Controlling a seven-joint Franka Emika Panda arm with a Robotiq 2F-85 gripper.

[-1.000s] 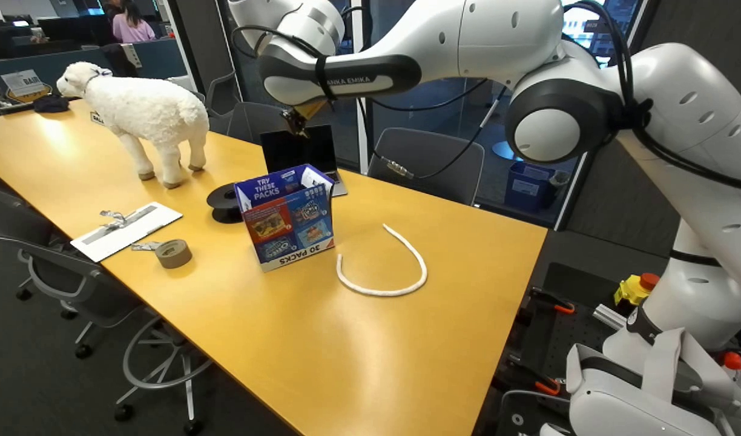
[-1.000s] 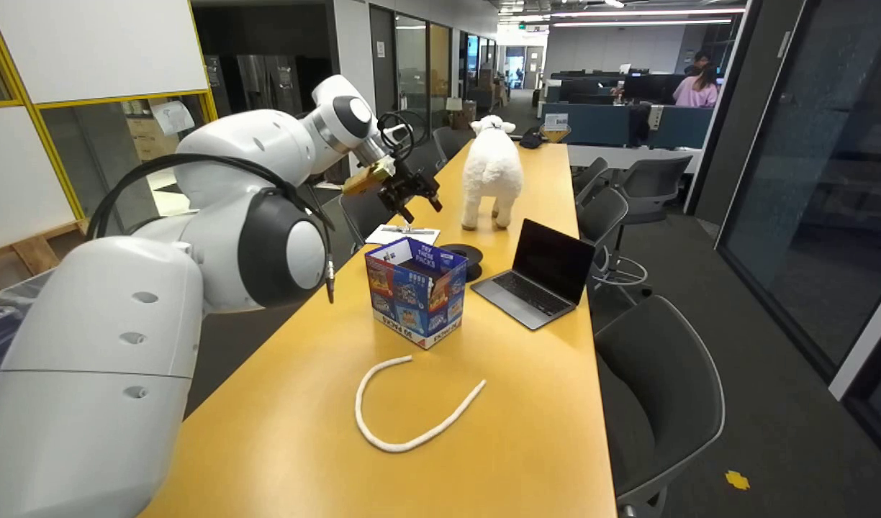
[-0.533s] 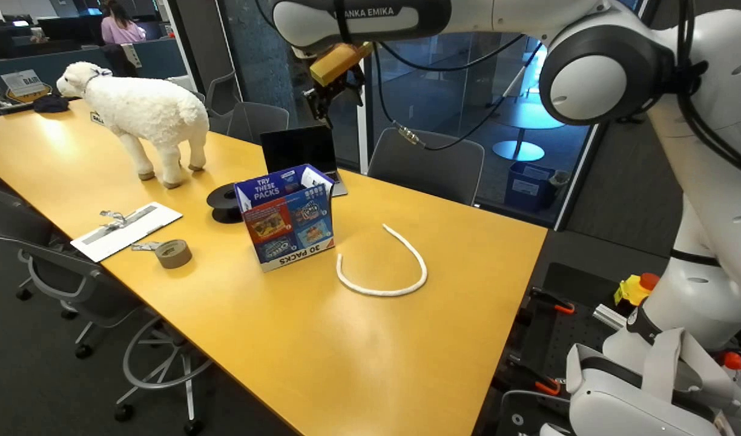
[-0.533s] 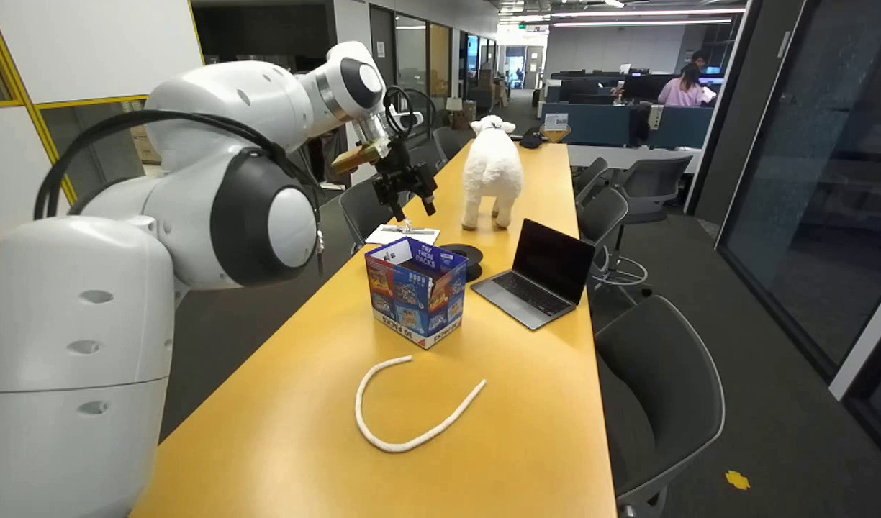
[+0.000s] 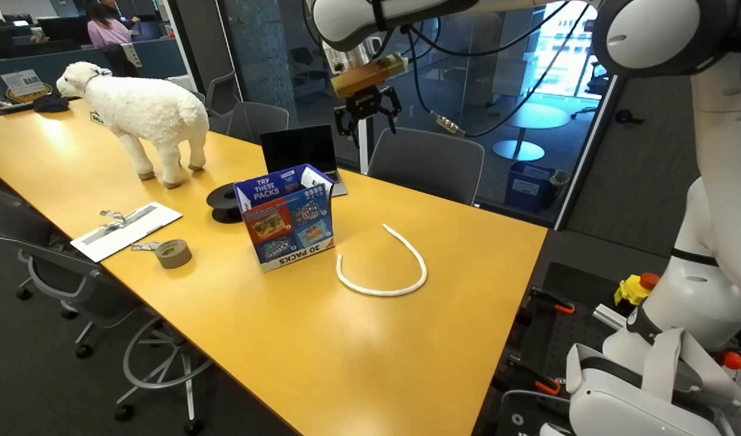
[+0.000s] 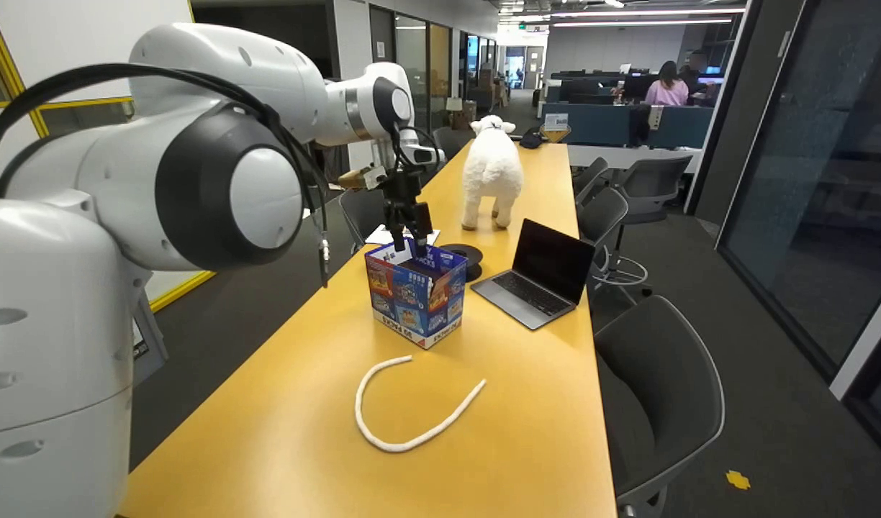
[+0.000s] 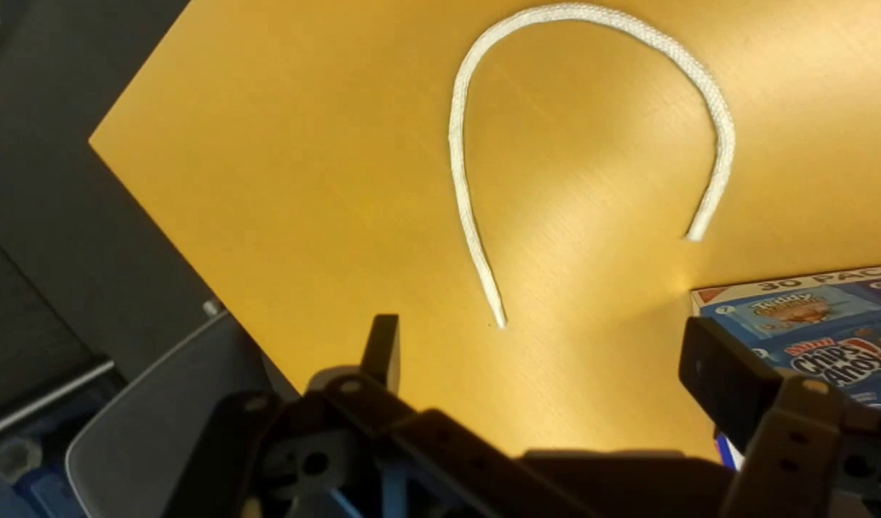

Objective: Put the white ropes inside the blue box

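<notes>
1. The white rope (image 7: 458, 137) lies in an open U on the yellow table (image 5: 346, 363), no part of it lifted. I see only this one, though the task speaks of ropes.
2. Just beside it, the blue "30 PACKS" snack carton (image 5: 289, 227) stands open side up. In both exterior views rope and carton keep their places over the last second; I can't make out the carton's floor.
3. What has changed is my Robotiq claw (image 5: 374, 137): it has swung back toward the rope, and its fingers (image 7: 725, 378) now point nearly straight down. I read that as lining up for a pick, with the task itself barely begun.
4. The claw is spread wide and has hold of nothing. In the wrist view the rope's straighter end lies ahead of the gap, and the carton shows behind a finger, so I'd mind that wall going down.
5. My Panda arm (image 6: 232, 173) arches high, with the claw hanging from its end, well above the tabletop.
6. The laptop (image 6: 548, 259) sits near the carton, its lid raised.
</notes>
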